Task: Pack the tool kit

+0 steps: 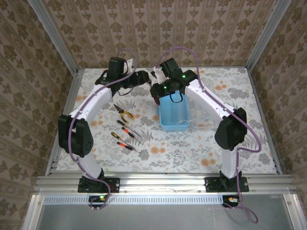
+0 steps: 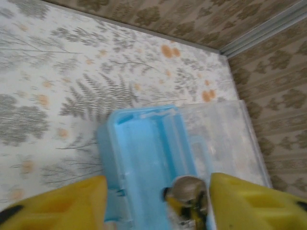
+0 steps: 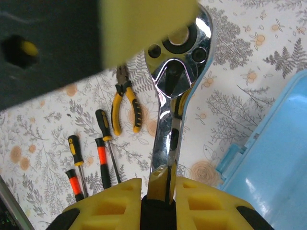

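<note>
The light-blue case [image 1: 173, 117] stands open mid-table, its clear lid [image 2: 225, 129] lying flat beside it. My right gripper [image 3: 160, 187] is shut on the red-black handle of a chrome ratchet wrench [image 3: 168, 120], which is held in the air over the case's [image 3: 278, 158] edge. My left gripper [image 2: 158, 184] stands open behind and left of the case [image 2: 144, 153], and the wrench head [image 2: 189, 194] shows between its fingers, close to the right one. Both grippers meet behind the case, the left gripper [image 1: 147, 79] beside the right gripper [image 1: 161, 91].
Yellow-handled pliers [image 1: 125, 113] and four screwdrivers [image 1: 125, 136] lie on the floral cloth left of the case. In the right wrist view the pliers [image 3: 125, 98] and the screwdrivers [image 3: 98, 153] lie under the wrench. Papered walls and metal rails enclose the table.
</note>
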